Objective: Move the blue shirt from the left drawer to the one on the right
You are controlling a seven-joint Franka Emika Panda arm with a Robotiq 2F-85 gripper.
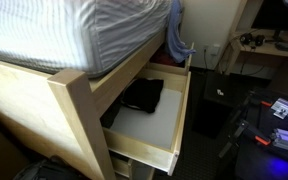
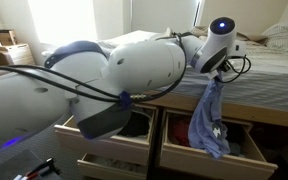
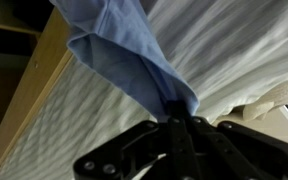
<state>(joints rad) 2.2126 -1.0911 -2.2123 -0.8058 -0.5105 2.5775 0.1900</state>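
My gripper (image 2: 215,78) is shut on the top of the blue shirt (image 2: 212,118) and holds it in the air. The shirt hangs down over the open right drawer (image 2: 216,166), and its lower end reaches into it. The open left drawer (image 2: 92,150) holds a dark garment (image 2: 136,125). In the wrist view the jaws (image 3: 180,120) pinch a bunched fold of the blue shirt (image 3: 124,55) above the striped bed sheet. In an exterior view the shirt (image 1: 176,35) hangs beyond an open drawer (image 1: 180,118).
The drawers sit under a light wooden bed frame (image 1: 79,105) with a striped mattress sheet (image 1: 74,30). A red garment (image 2: 198,130) lies in the right drawer. A black garment (image 1: 142,95) lies in the drawer in an exterior view. Cables and equipment (image 1: 279,120) lie on the desk and a black table.
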